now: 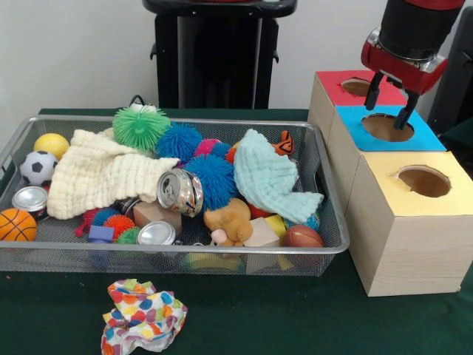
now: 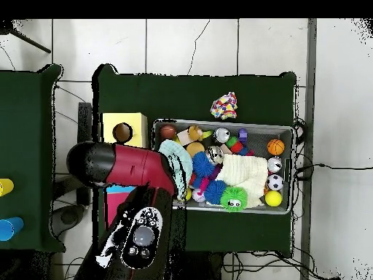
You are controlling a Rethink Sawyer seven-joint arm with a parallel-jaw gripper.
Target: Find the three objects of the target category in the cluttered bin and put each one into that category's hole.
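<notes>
The wire mesh bin (image 1: 177,251) sits on the green table, full of toys, cloths and cans; it also shows in the overhead view (image 2: 218,122). No clear plastic piece shows in either view; they are hidden or out of view. My gripper (image 1: 389,112) hangs just above the round hole of the blue-topped box (image 1: 417,139), to the right of the bin. Its two dark fingers (image 1: 374,92) are apart with nothing between them. In the overhead view the red arm (image 2: 138,166) hides the gripper and the blue box.
Three wooden boxes stand in a row: red-topped (image 1: 334,83), blue-topped, gold-topped (image 1: 384,171). The bin holds silver cans (image 1: 181,192), a cream cloth (image 1: 96,174), a mint cloth (image 1: 270,177), spiky balls (image 1: 140,126) and sports balls (image 1: 15,224). A dotted cloth (image 1: 143,314) lies before the bin.
</notes>
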